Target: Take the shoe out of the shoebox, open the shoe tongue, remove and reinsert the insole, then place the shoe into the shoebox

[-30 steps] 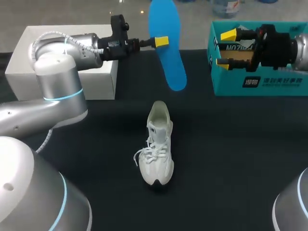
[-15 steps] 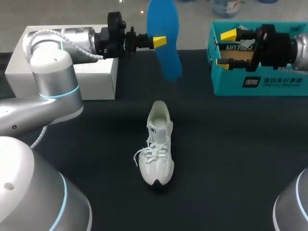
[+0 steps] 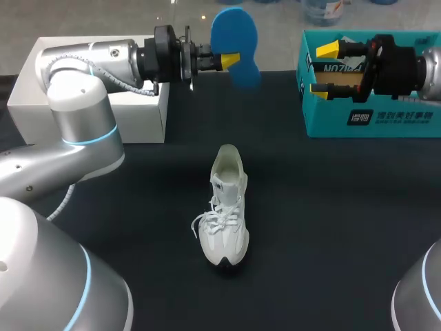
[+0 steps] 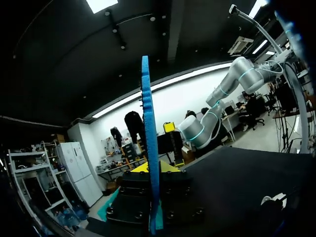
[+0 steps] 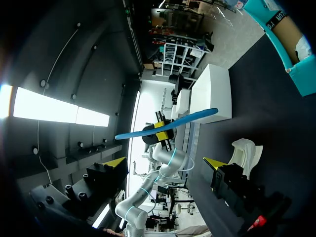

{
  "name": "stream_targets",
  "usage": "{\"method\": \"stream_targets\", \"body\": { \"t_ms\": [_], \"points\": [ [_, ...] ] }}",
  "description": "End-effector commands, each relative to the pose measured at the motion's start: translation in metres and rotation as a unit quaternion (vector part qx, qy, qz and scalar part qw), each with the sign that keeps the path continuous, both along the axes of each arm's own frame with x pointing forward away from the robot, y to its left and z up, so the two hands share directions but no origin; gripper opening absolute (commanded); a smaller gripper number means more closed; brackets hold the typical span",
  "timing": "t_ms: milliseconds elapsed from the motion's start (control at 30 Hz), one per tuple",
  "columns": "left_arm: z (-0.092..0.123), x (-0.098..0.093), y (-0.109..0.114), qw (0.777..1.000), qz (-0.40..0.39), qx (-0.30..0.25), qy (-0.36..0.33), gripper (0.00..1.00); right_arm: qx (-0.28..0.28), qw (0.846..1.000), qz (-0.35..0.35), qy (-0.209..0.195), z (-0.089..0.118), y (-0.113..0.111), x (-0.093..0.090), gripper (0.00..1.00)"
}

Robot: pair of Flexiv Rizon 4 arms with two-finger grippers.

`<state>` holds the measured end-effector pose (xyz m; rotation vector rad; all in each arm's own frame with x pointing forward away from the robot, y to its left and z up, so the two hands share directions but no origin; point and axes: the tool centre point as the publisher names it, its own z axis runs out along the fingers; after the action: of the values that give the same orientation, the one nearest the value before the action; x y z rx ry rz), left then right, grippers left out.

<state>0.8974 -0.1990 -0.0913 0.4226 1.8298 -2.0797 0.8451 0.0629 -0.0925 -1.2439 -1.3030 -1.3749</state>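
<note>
Our left pincer (image 3: pixel 231 60) clamps the thin blue foam insole (image 3: pixel 234 31) aloft, well apart from the white laced sneaker (image 3: pixel 226 207) on the black counter (image 3: pixel 344 214) below, so we risk it twisting loose during reinsertion, while our right pincer (image 3: pixel 322 69) stands apart, empty.

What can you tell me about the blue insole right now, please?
The blue insole is a thin, flat, bright blue sheet, foam-like by its look, with a rounded end. It is out of the white shoe and held in the air by the left tool, which is shut on it. The left wrist view shows it edge-on, its edge slightly bumpy. Nothing else touches it.
</note>
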Motion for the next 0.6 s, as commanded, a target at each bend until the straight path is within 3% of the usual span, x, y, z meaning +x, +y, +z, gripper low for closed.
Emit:
{"method": "stream_targets", "body": {
  "t_ms": [33, 133, 167, 233, 267, 333, 467, 567, 600],
  "points": [
    [-0.0014, -0.0041, -0.0020, 0.919, 0.054, 0.014, -0.391, 0.00, 0.000, 1.000, -0.001, 0.000, -0.0007, 0.0016, -0.0001, 1.00],
    [-0.0004, -0.0051, -0.0022, 0.874, 0.052, 0.024, -0.482, 0.00, 0.000, 1.000, -0.001, 0.000, -0.0007, 0.0016, -0.0001, 1.00],
    [-0.0002, -0.0052, -0.0022, 0.871, 0.053, 0.025, -0.488, 0.00, 0.000, 1.000, -0.001, 0.000, -0.0007, 0.0016, -0.0001, 1.00],
    [-0.0024, -0.0038, -0.0026, 0.818, 0.053, 0.037, -0.571, 0.00, 0.000, 1.000, -0.001, 0.000, -0.0007, 0.0016, -0.0001, 1.00],
    [-0.0030, -0.0033, -0.0026, 0.820, 0.055, 0.039, -0.569, 0.00, 0.000, 1.000, -0.001, 0.000, -0.0007, 0.0016, -0.0001, 1.00],
    [-0.0032, -0.0037, -0.0026, 0.785, 0.054, 0.049, -0.616, 0.00, 0.000, 1.000, -0.001, 0.000, -0.0007, 0.0016, -0.0001, 1.00],
    [-0.0049, -0.0017, -0.0035, 0.739, 0.050, 0.058, -0.669, 0.00, 0.000, 1.000, -0.001, 0.000, -0.0007, 0.0016, -0.0001, 1.00],
    [-0.0038, -0.0014, -0.0042, 0.730, 0.062, 0.044, -0.679, 0.00, 0.000, 1.000, -0.001, 0.000, -0.0007, 0.0016, -0.0001, 1.00],
    [-0.0024, -0.0013, -0.0052, 0.746, 0.077, 0.036, -0.661, 0.00, 0.000, 1.000, -0.001, 0.000, -0.0007, 0.0016, -0.0001, 1.00]
  ]
}}
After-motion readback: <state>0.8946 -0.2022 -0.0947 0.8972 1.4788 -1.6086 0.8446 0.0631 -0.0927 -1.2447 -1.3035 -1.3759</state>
